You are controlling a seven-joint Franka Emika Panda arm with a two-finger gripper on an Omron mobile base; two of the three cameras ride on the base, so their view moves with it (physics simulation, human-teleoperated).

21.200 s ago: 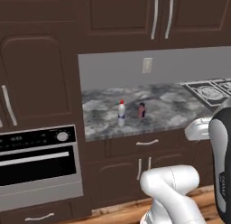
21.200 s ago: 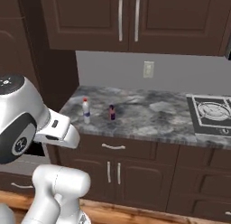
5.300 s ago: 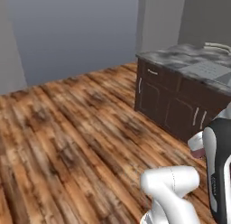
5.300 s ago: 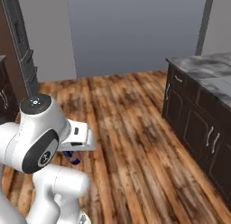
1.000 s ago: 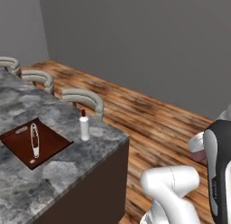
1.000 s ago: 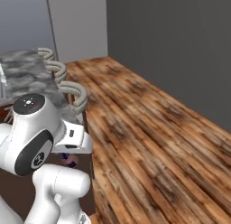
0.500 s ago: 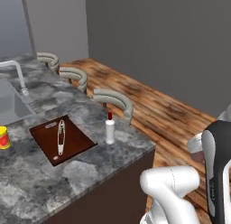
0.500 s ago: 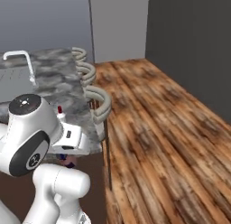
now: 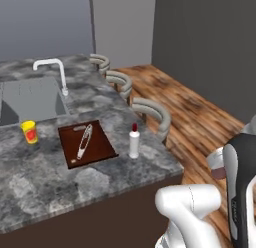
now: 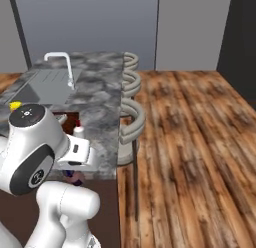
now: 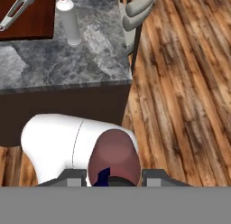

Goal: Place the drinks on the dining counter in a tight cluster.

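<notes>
Ahead of me and to my left stretches the dining counter (image 9: 100,177), a long island with a grey marbled top on a dark brown base; its near corner shows in the hand view too (image 11: 67,65). A sink (image 9: 30,97) is sunk into the far part of the top, and a white tap (image 9: 52,72) arches over the sink's edge. Along the counter's right side three grey stools (image 9: 150,112) stand in a row on the wooden floor (image 9: 200,117). A dark red-brown cutting board (image 9: 86,143) lies flat on the stone, with a pair of metal tongs (image 9: 84,141) resting across it. Just beside the board's right edge, close to the counter's rim, the white bottle with a red cap (image 9: 134,142) stands upright; I also see it from above in the hand view (image 11: 70,22). A yellow cup (image 9: 29,131) stands left of the board, well apart from that bottle. My gripper (image 11: 113,177) hangs low in front of the counter's dark base, above the floor, and my jaws are pressed against the pinkish-red bottle (image 11: 113,159), which is tipped on its side between the fingers (image 11: 74,177).
</notes>
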